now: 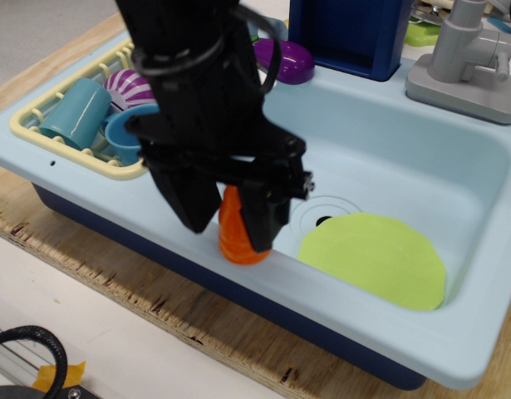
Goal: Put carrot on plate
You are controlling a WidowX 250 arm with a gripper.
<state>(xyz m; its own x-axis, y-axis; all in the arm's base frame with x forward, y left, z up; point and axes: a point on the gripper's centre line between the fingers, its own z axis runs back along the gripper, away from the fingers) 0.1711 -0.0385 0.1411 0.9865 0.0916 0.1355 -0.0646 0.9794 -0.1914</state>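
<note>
The orange toy carrot [233,237] stands upright on the sink's front rim, left of the drain. The flat lime-green plate [373,259] lies on the sink floor to the carrot's right, apart from it. My black gripper [230,223] is lowered over the carrot with its two fingers open, one on each side of it. The right finger [265,223] covers part of the carrot. The carrot's top is hidden by the gripper.
The light blue sink [405,158] has a drain [324,220] beside the plate. A cream dish rack [39,108] at the left holds blue cups [75,112] and a striped ball. A purple object [287,62] and a grey faucet [471,58] stand behind.
</note>
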